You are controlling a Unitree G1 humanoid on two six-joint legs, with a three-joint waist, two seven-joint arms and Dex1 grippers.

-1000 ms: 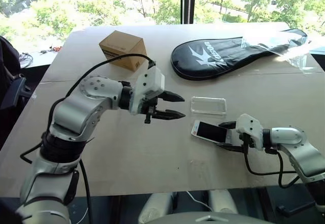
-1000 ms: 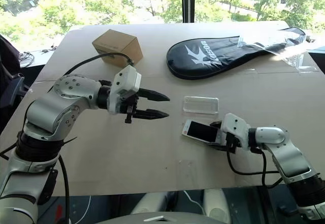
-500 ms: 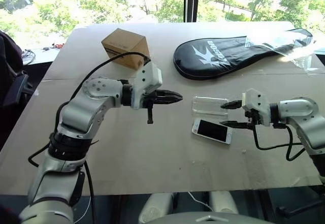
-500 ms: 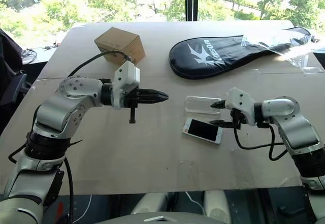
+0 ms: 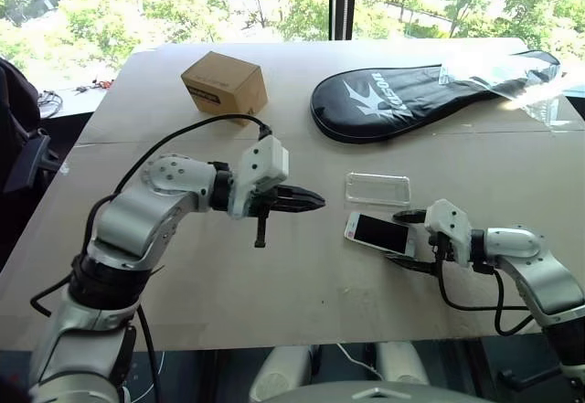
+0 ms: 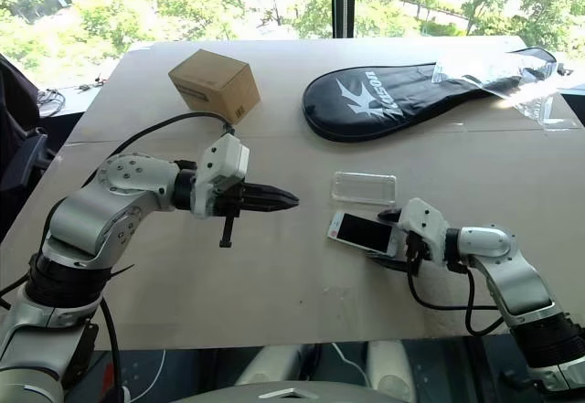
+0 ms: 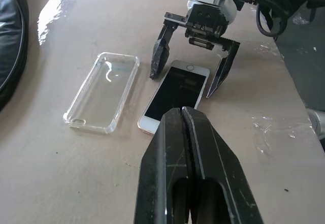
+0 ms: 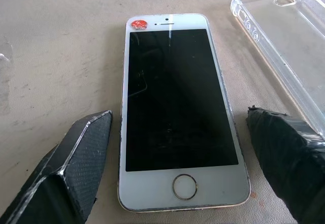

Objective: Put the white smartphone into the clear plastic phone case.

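The white smartphone [image 5: 377, 232] lies flat on the table, screen up, just nearer than the clear plastic phone case [image 5: 377, 188], which lies open side up beside it. My right gripper [image 5: 400, 238] is low on the table and open, its two fingers [image 8: 84, 153] standing either side of the phone's [image 8: 180, 117] home-button end without closing on it. To the left of both, my left gripper [image 5: 316, 201] hovers above the table, shut and holding nothing, pointing toward the phone [image 7: 175, 94] and the case [image 7: 103, 91].
A cardboard box [image 5: 225, 86] stands at the back left. A black racket cover [image 5: 411, 97] lies at the back right with a crinkled clear plastic bag [image 5: 512, 74] on its far end. The table's front edge [image 5: 320, 334] runs close below both arms.
My left gripper closed its fingers. My right gripper rose off the phone, then came back down with wider jaws around the phone's near end. The phone and case stayed put.
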